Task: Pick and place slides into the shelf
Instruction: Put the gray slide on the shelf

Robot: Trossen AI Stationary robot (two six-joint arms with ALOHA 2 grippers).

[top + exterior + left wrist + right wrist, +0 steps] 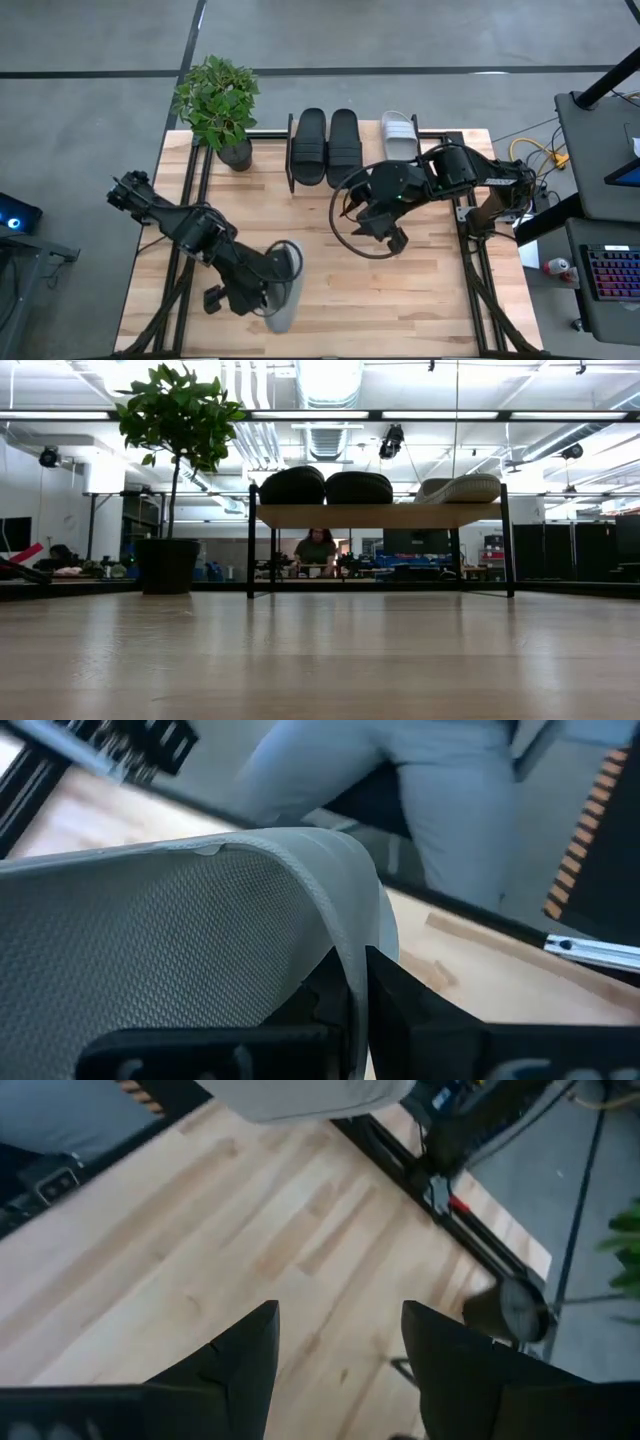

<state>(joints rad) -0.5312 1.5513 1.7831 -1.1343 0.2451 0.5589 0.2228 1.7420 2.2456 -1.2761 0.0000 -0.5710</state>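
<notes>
The left arm hides most of the grey slide (287, 290).

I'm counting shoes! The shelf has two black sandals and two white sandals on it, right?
Not quite. The shelf has two black sandals but only one white sandal, as the high view shows. The other white sandal is at the near side of the table, in the left gripper's fingers.

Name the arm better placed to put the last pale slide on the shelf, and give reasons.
Left. Its gripper is shut on the last pale slide at the table's near edge. The right gripper hangs open and empty before the shelf.
</notes>
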